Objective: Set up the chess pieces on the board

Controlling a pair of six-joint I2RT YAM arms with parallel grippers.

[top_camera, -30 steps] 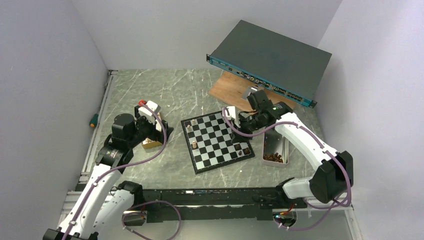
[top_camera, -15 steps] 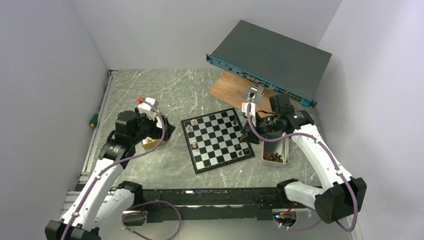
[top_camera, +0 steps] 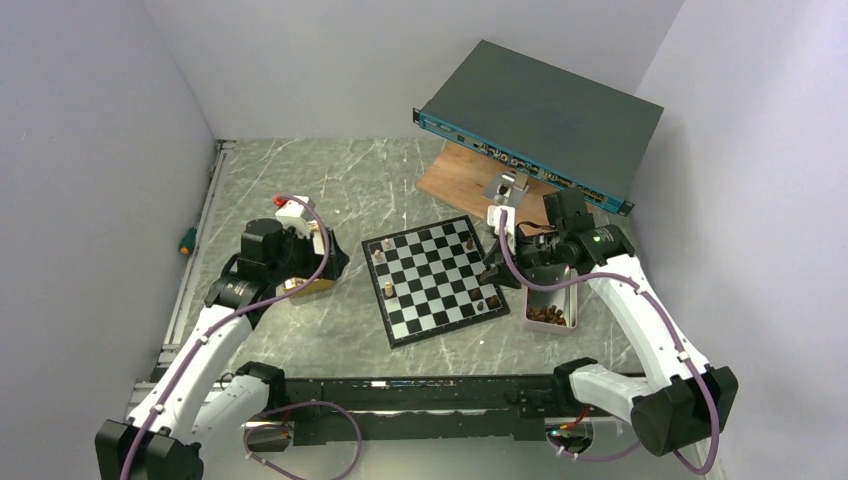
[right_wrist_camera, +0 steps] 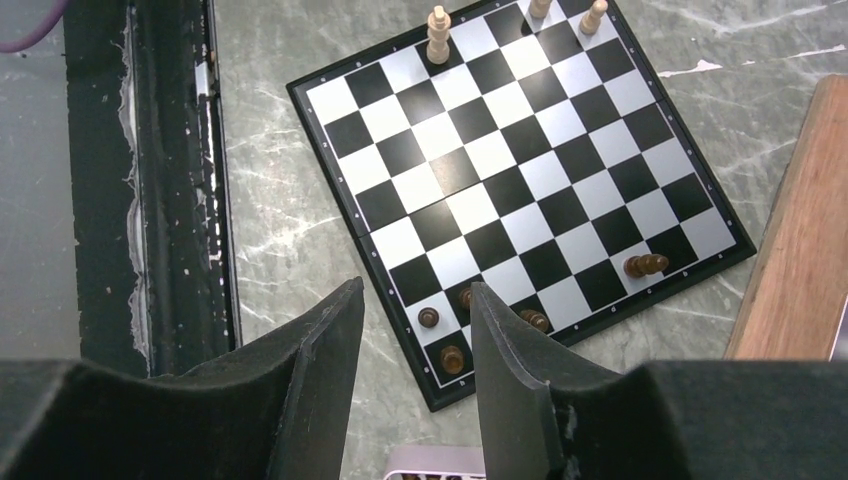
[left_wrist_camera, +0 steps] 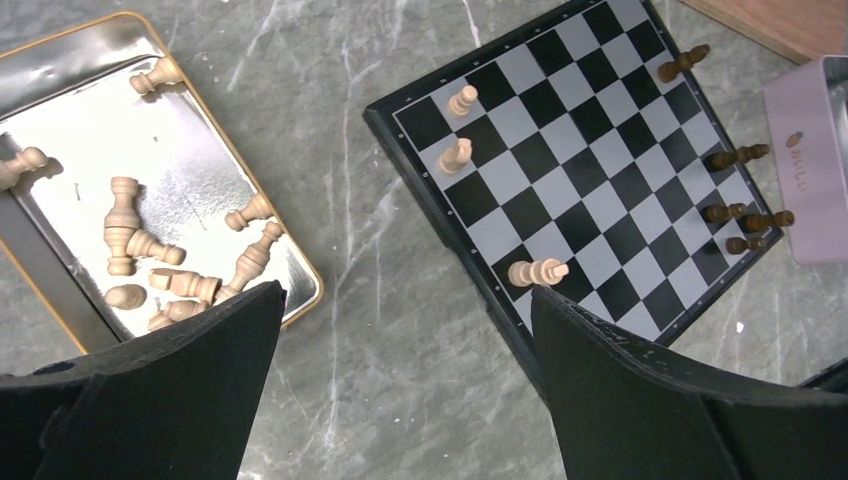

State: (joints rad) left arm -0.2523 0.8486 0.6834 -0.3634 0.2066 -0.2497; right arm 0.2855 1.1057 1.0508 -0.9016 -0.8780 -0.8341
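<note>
Chess pieces (left_wrist_camera: 458,155), small turned-wood figures, tan + dk brown: only a few on the flat black/silvery-white checked board (top_camera: 435,280) so far. On board: 3 tan along its left edge, 5 dk brown along its right edge. 4 of those bunch at near-right corner; lone dk brown piece (top_camera: 470,243) sits at far-right corner.

Change vs 1 s ago: R gripper (right_wrist_camera: 415,300) was over board's far-right corner, hiding that sq. It has now risen and hangs over board's right edge, near the pale pink rectangular tin (top_camera: 572,290) just beside board. Lone piece now exposed, clear of the fingers. R jaws part-open, gap empty in wrist view. Reads as: placement done, release ok. Piece looks upright from top cam; wrist view too oblique to confirm.

L gripper (left_wrist_camera: 405,300): jaws wide, empty, hovering left of board, over the gap betw board and the shallow gold-rimmed metal tray (left_wrist_camera: 200,160). Has shifted only slightly. Tray holds several tan pieces, lying loose.

Meaning for task: early stage, bulk of pieces still in tray + tin. Likely next: L dips into tray for another tan piece. Risk: pieces tiny, lying flat, so awkward pinch.
</note>
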